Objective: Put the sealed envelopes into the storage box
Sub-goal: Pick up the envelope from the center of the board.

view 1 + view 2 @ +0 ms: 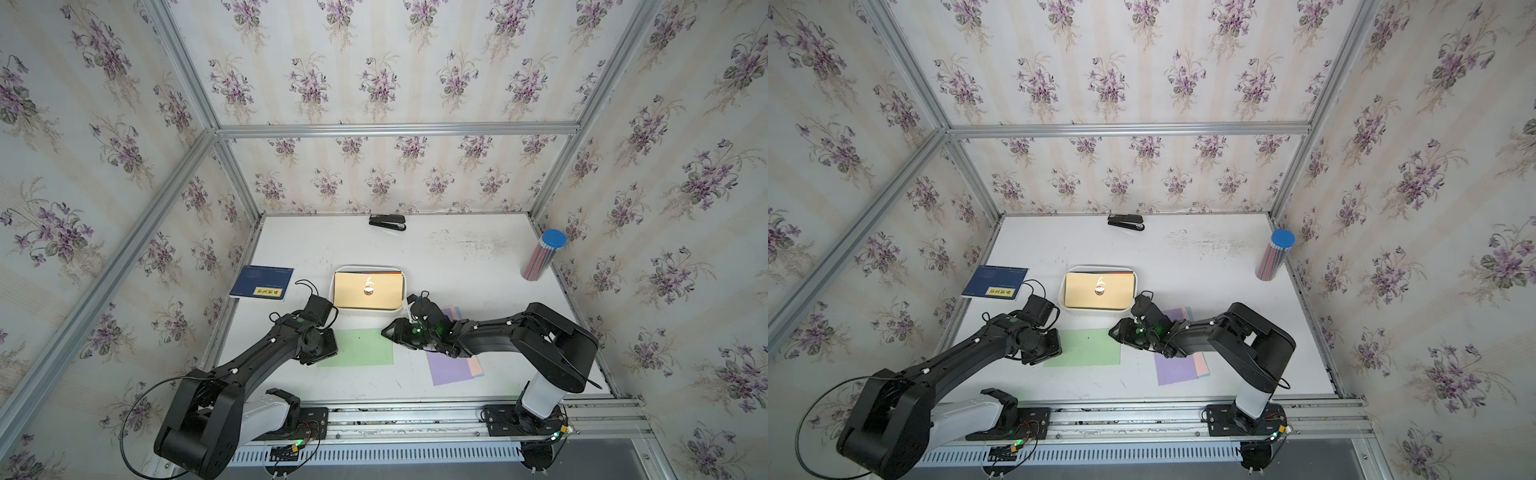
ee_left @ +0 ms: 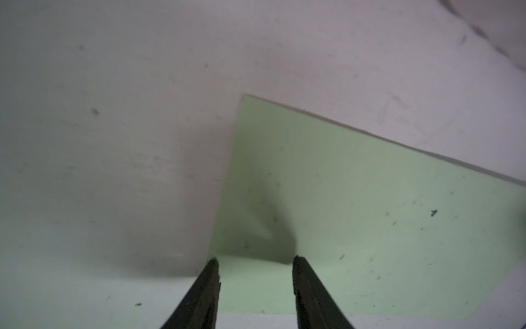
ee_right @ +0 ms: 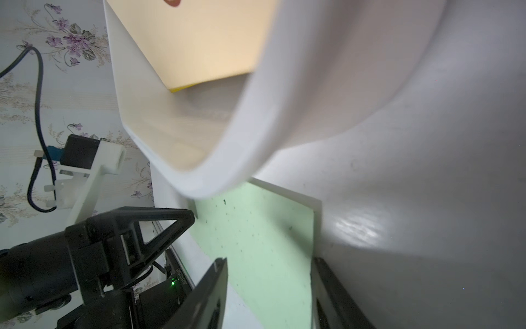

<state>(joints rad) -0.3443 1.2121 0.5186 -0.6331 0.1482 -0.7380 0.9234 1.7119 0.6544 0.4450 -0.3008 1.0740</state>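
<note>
Listener: Envelopes first: where do they lie, and how many are there?

Describer: Four sealed envelopes lie flat on the white tabletop (image 1: 457, 257). One pale green paper envelope (image 1: 361, 347) sits just in front of the shallow white plastic storage box (image 1: 332, 286), between the two grippers. One lilac envelope (image 1: 449, 370), one pink envelope (image 1: 473, 365) and one light blue envelope (image 1: 458, 311) overlap in a pile partly under the right arm. Inside the box, a tan envelope with a round seal sticker (image 1: 368, 299) tops a stack. Red and dark edges peek out behind it, but how many lie beneath cannot be counted.

Listener: And the grippers?

Describer: Two. The left gripper (image 2: 254, 263) has its jaws apart and clamps nothing. Its tips are down at one end of the green envelope, where the paper looks slightly buckled, though blur makes that uncertain. The right gripper (image 3: 270, 267) is also spread and empty, poised over the opposite end, close to the box's near corner.

Listener: Which step is this?

Describer: Probably picking up the green envelope. The next move likely calls for raising an edge off the table, closing on it, then carrying it over the rim onto the stack.

Listener: Anything else there?

Describer: One dark blue book with a yellow label (image 1: 262, 282), one black stapler (image 1: 387, 222), and one clear pencil tube with a blue lid (image 1: 542, 255).
</note>
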